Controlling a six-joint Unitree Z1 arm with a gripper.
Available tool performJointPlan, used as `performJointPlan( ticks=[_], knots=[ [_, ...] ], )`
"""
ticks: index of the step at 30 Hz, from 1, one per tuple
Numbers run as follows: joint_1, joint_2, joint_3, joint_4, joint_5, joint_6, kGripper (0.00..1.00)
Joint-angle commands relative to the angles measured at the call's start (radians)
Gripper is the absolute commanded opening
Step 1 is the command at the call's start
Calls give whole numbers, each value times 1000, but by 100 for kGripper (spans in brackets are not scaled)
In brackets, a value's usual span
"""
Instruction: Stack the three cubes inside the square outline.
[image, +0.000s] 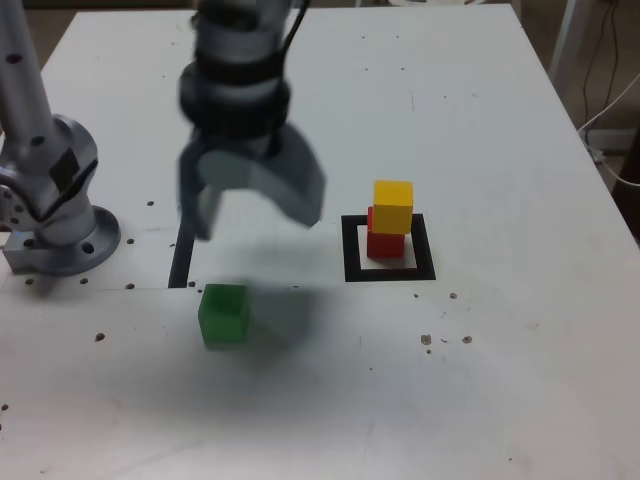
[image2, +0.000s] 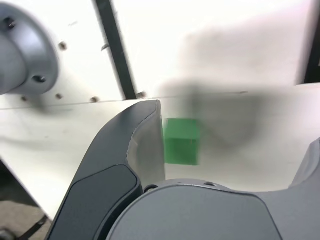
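Hand (image2: 237, 145) hangs wide open near the green cube (image2: 182, 141), yellow cube (image: 393, 207) sitting on the red one (image: 385, 245) inside the square outline (image: 429, 247).

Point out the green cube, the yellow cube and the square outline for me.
Green cube (image2: 182, 141): wrist view, side facing the camera.
Yellow cube (image: 393, 207): exterior view, front face.
Square outline (image: 390, 274): exterior view, near edge.

No readable text, label, brand, number or sign shows in either view.

Pale tabletop (image: 290, 400) — smooth, faintly glossy, robot base (image: 68, 245) — grey, metallic-looking
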Motion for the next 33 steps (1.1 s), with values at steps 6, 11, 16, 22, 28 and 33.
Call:
performJointPlan(
  ticks=[6, 11, 16, 22, 28, 33],
  knots=[
    [-128, -18, 105, -64, -53, -76, 99],
    [-190, -11, 125, -96, -89, -96, 98],
    [-220, 20, 122, -122, -117, -93, 95],
    [-224, 72, 130, -160, -147, -67, 89],
    [-221, 103, 144, -209, -168, -42, 83],
    [-210, 127, 165, -253, -198, -8, 71]
  ],
)
